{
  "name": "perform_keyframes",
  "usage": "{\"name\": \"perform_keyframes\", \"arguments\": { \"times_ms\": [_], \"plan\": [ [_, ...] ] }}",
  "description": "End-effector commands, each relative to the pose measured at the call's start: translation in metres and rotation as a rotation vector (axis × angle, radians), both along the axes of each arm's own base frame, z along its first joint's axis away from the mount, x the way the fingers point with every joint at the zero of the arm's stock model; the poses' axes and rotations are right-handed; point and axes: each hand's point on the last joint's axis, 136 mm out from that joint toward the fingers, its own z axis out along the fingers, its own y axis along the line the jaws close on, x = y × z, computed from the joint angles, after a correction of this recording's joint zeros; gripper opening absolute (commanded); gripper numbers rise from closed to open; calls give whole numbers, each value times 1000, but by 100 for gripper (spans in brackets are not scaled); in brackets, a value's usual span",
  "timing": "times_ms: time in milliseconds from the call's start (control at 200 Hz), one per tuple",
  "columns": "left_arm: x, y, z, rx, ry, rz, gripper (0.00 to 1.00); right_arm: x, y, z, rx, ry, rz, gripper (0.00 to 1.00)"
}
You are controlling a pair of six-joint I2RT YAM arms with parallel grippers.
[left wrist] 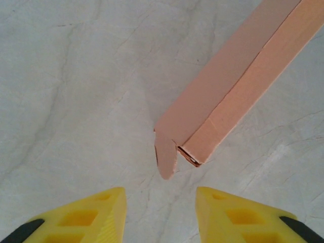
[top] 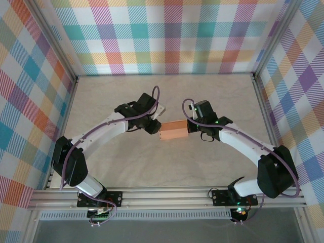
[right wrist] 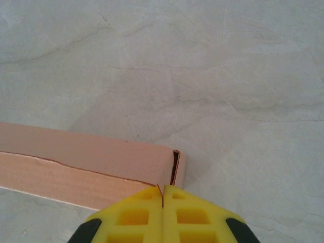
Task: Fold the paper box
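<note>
The paper box (top: 173, 130) is a small salmon-orange card box held up above the middle of the table, between my two grippers. In the left wrist view the box (left wrist: 233, 86) runs away to the upper right, and a rounded flap (left wrist: 166, 157) sticks out from its near end. My left gripper (left wrist: 161, 202) is open just short of that end, with nothing between its yellow fingers. My right gripper (right wrist: 162, 195) is shut on a thin card edge at the other end of the box (right wrist: 76, 162), where a narrow slit shows at the corner. From above, the left gripper (top: 154, 126) and right gripper (top: 191, 126) flank the box.
The pale marbled table (top: 167, 91) is closed in by plaid walls (top: 167, 35) at the back and both sides, with metal posts at the corners. An aluminium rail (top: 167, 197) holding both arm bases runs along the near edge.
</note>
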Motion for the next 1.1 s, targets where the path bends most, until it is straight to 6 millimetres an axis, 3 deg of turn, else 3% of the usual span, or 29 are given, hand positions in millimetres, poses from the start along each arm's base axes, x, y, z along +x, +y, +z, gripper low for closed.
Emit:
{"name": "perform_keyframes", "arguments": {
  "times_ms": [0,340,965,1095],
  "plan": [
    [-7,-6,-1,4,49,-1,39,0,3,4,6,7,-9,0],
    [0,-13,-10,42,44,4,33,0,6,6,16,5,-1,0],
    [9,-20,-14,32,50,63,0,-2,9,5,28,12,11,0],
    [11,-22,-13,12,55,92,0,-3,10,5,29,15,14,0]
  ]
}}
